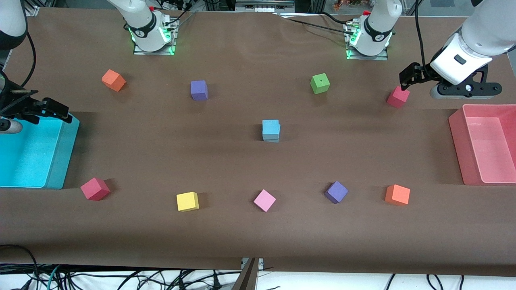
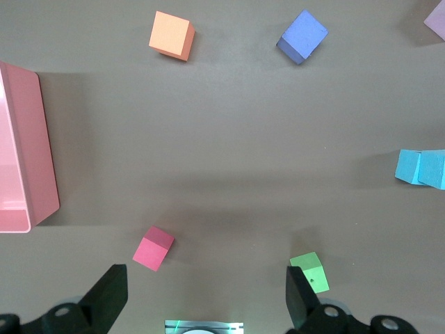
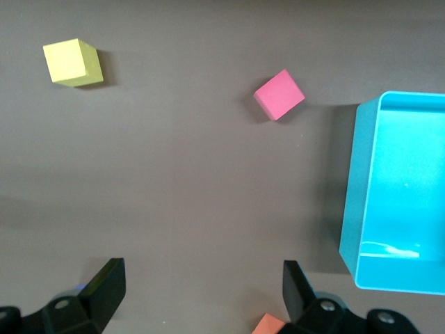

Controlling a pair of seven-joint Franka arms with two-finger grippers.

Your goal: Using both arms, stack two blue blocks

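Two sky-blue blocks stand stacked at the middle of the table, the upper one (image 1: 270, 126) slightly askew on the lower one (image 1: 273, 137). The stack also shows in the left wrist view (image 2: 423, 168). My left gripper (image 1: 408, 78) is open and empty, up in the air over a red cube (image 1: 398, 97) near the left arm's end; its own view shows the open gripper (image 2: 207, 292) with nothing between the fingers. My right gripper (image 1: 52, 110) is open and empty over bare table beside the cyan bin; its own view shows it open (image 3: 205, 292) too.
A pink bin (image 1: 457, 141) stands at the left arm's end. Loose cubes lie about: orange (image 1: 113, 80), purple (image 1: 199, 90), green (image 1: 320, 83), red, red (image 1: 95, 189), yellow (image 1: 187, 201), pink (image 1: 264, 200), purple (image 1: 336, 191), orange (image 1: 397, 195).
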